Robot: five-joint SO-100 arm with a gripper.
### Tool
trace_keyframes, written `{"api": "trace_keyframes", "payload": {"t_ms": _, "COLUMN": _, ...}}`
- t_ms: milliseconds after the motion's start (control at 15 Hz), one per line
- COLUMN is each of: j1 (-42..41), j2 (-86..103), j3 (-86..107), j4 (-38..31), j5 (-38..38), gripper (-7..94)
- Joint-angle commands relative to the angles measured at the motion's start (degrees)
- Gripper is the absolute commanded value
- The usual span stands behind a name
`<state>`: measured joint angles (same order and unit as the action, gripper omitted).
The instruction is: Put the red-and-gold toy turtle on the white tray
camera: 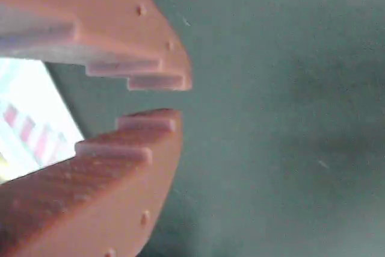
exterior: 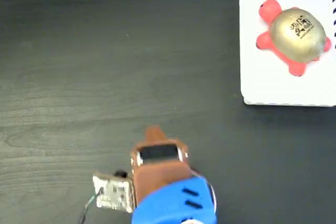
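The red-and-gold toy turtle lies on the white tray at the upper right of the fixed view, fully inside the rim and below the dark diagonal stripes. By this evidence the placement appears complete; no handling step seems left. The gripper sits well apart from the tray, near the lower centre of the bench, and holds nothing. In the wrist view the jaws stand nearly pressed together, with only a narrow gap at the stepped tips. The turtle has a glossy gold domed shell with a black mark and matte red-pink limbs. The tray is flat, smooth and round-cornered. The bench is dark wood grain. The jaws are brown ridged plastic.
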<state>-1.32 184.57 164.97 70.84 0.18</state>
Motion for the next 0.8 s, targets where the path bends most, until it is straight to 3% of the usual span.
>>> {"api": "trace_keyframes", "payload": {"t_ms": 0, "j1": -0.62, "j2": 1.58, "j3": 0.26, "j4": 2.46, "j5": 0.09, "gripper": 0}}
{"api": "trace_keyframes", "payload": {"t_ms": 733, "j1": 0.79, "j2": 1.67, "j3": 2.37, "j4": 1.49, "j5": 1.67, "gripper": 0}}
